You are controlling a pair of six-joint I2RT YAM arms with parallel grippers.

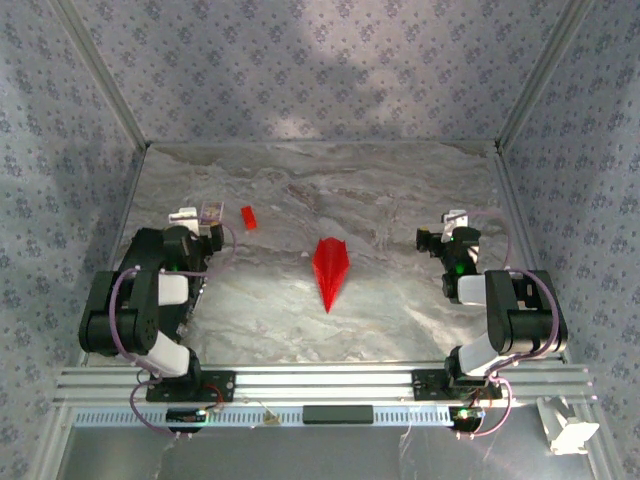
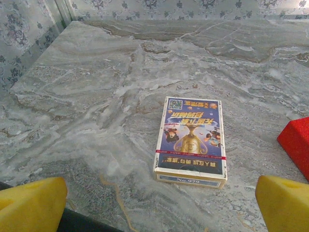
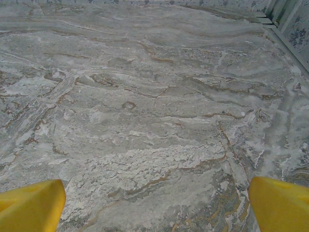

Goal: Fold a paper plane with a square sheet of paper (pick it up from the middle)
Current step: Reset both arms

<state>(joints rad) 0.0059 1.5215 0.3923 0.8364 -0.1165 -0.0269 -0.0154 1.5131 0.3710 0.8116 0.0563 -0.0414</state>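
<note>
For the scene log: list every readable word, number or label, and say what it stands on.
"No.979": on the near edge of the card box.
Chinese characters on its front, upside down: too blurred to read.
QR code on its front: too small to read.
Paper plane: no text.

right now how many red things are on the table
2. The paper plane lies mid-table; a small red block sits farther back on the left, just right of the patterned card box. Nothing seems to hide more.
</note>
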